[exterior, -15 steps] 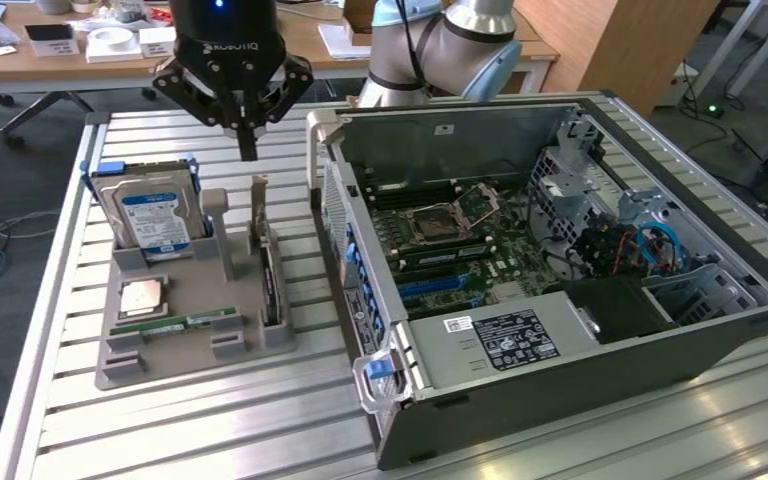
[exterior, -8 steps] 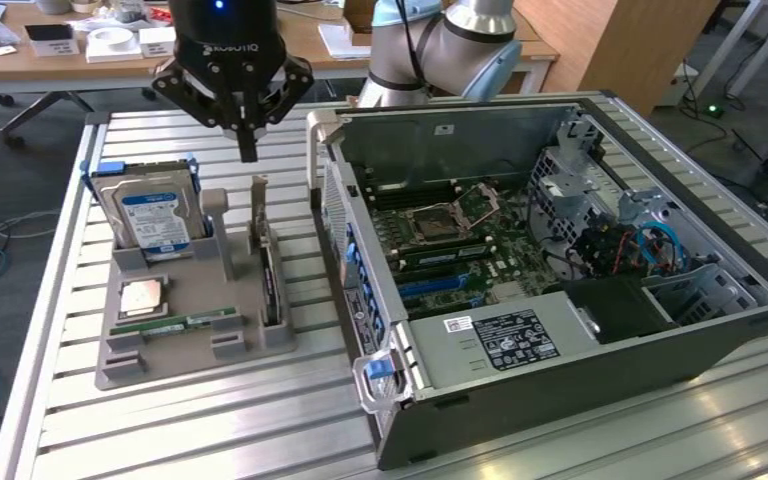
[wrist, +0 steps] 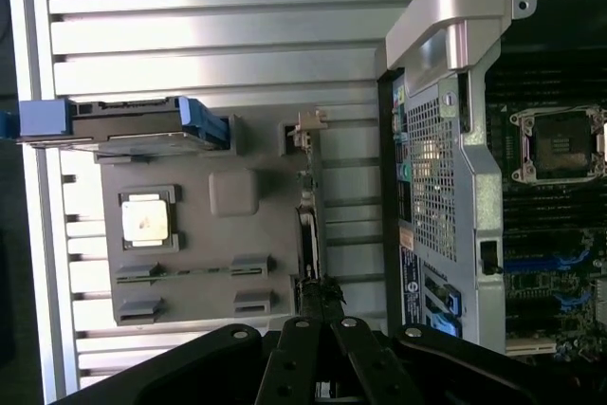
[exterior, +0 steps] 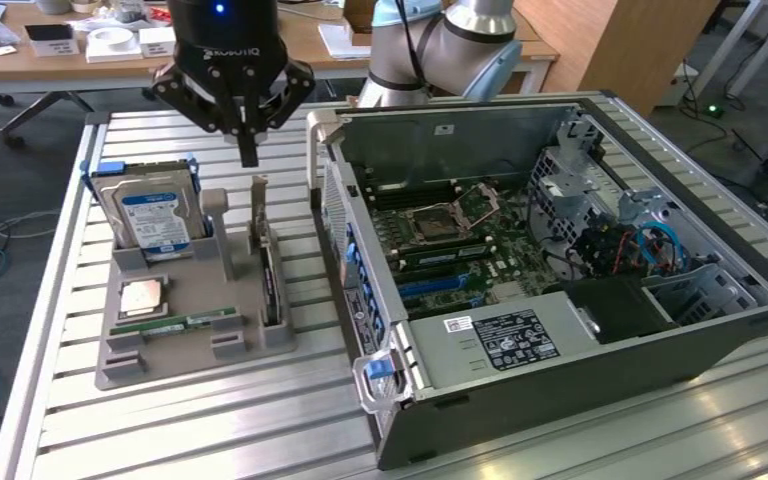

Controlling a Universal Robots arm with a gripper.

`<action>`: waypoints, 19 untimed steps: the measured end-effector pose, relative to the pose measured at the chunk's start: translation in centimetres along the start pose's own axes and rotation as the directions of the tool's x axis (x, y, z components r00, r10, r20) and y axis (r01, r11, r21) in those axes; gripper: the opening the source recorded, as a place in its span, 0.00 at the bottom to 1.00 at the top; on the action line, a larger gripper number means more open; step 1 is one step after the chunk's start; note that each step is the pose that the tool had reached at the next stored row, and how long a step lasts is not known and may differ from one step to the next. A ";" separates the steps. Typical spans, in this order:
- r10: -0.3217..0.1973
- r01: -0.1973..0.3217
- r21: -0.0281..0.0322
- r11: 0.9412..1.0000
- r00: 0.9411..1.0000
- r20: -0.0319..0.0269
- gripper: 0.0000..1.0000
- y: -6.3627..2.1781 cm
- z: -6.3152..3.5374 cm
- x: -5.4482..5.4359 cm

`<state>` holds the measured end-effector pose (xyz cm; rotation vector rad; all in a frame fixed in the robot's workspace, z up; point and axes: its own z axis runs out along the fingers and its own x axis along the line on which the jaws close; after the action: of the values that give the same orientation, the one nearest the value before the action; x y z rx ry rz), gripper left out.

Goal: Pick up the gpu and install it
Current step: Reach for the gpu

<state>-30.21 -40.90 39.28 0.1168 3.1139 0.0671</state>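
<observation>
Gripper (exterior: 248, 155) hangs over the table (exterior: 64, 400), fingers pinched together on nothing, just above the far end of the gpu (exterior: 268, 275). No contact visible.

The gpu sits in the grey holder (exterior: 171, 355), beside the open computer case (exterior: 558, 330) and apart from it. It stands on its long edge in a narrow slot, probably so the top edge sticks up free for a pinch from above. The hard drive (exterior: 155, 215) stands upright in the same holder for the same likely reason. The processor chip (exterior: 141, 297) lies flat, and the RAM stick (exterior: 177, 323) stands on its long edge.

In the exterior view, the gpu's long axis runs from the far end of the holder toward the near end, roughly parallel to the case's side wall. Its silver bracket (exterior: 259, 200) is at the far end, rising upright. The flat faces look to that view's left and right. In the wrist view the gpu (wrist: 308, 225) is edge-on, a thin line in line with the gripper (wrist: 311, 315).

The case lies on its side, lid off, motherboard (exterior: 471, 255) facing up, so the slots are reachable from above.
</observation>
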 end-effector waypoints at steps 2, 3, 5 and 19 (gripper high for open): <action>0.000 0.000 0.000 1.000 1.000 0.000 0.11 -0.15 0.00 0.0; 0.000 0.000 0.000 1.000 1.000 0.000 0.11 -0.22 -0.01 0.0; 0.000 0.000 0.001 1.000 1.000 0.000 0.11 -0.37 -0.01 0.0; 0.000 0.000 0.009 1.000 1.000 0.001 0.11 -1.14 -0.05 -0.1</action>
<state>-30.21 -42.05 39.28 0.1166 3.1138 0.0528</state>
